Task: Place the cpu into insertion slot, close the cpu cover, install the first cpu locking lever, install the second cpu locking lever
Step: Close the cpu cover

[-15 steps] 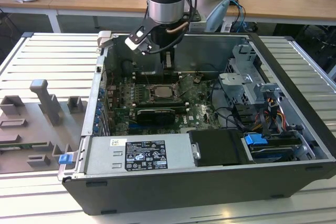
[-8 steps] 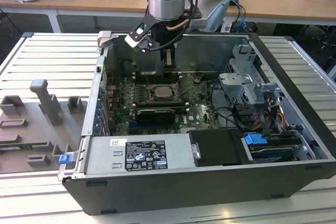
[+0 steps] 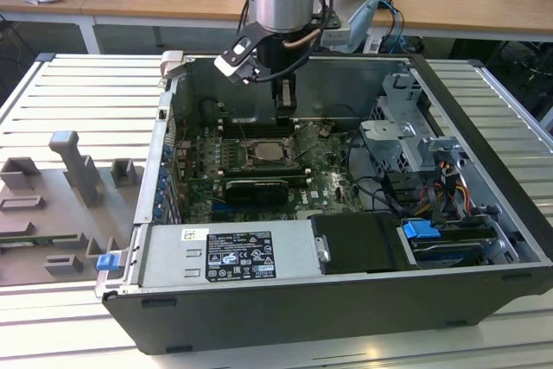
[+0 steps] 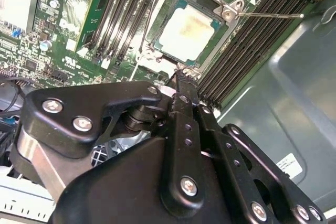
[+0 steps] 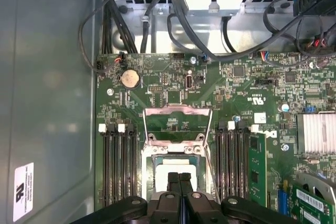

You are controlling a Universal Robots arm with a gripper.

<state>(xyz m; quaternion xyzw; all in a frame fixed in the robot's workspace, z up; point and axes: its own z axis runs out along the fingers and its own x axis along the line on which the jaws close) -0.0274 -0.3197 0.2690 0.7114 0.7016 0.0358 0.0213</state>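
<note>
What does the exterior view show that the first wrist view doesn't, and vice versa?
Exterior view: the case's surroundings, with the grey fixture tray at the exterior view's left, the power supply in front and the drive cage at its right.
First wrist view: board detail, namely the coin cell and the cpu cover flipped open beyond the insertion slot.
Both: the cpu seated in the slot, with the shut gripper over it.
</note>
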